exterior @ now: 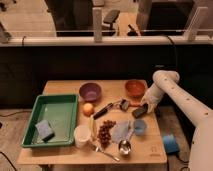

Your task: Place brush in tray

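Note:
The brush (103, 111) lies on the wooden table, its black handle slanting down to the left and its pale head (123, 104) at the right end, between the purple bowl and the orange bowl. The green tray (31, 123) sits at the table's left side, with a blue sponge (44, 129) inside it. My gripper (140, 111) is low over the table just right of the brush head, below the orange bowl, at the end of my white arm (170, 92).
A purple bowl (90, 91) and an orange bowl (135, 88) stand at the back. An orange fruit (88, 108), a white cup (81, 135), grapes (105, 131), a blue cup (140, 127) and a metal ladle (124, 146) crowd the front middle.

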Controlling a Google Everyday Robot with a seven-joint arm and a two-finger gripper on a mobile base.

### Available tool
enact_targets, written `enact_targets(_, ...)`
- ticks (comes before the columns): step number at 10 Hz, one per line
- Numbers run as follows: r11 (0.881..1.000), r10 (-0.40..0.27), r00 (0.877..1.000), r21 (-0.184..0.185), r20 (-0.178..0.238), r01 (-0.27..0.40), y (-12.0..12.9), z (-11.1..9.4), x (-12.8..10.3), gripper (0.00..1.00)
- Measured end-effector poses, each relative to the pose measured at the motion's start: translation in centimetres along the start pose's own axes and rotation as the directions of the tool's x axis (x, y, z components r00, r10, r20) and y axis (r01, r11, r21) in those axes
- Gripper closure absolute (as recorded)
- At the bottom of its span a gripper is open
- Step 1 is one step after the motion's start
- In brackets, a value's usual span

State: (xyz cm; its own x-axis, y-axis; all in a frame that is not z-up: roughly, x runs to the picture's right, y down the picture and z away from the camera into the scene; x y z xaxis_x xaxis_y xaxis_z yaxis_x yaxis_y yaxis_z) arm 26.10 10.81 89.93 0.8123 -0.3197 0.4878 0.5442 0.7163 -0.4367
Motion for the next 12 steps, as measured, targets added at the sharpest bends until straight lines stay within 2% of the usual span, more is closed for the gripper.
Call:
enact_targets(1,1.000,-0.021,1.000,-0.001,0.007,0.021,0.1,-0.1,-0.6,0.47)
enact_targets(4,0.998,-0.055,0.998,-0.001,0.014,0.055,-0.2,-0.4,-1.9,0.22)
enact_targets(12,0.991,-0.131,0.991,-0.023,-0.002,0.131,-1.7,-0.8,-4.6,0.20)
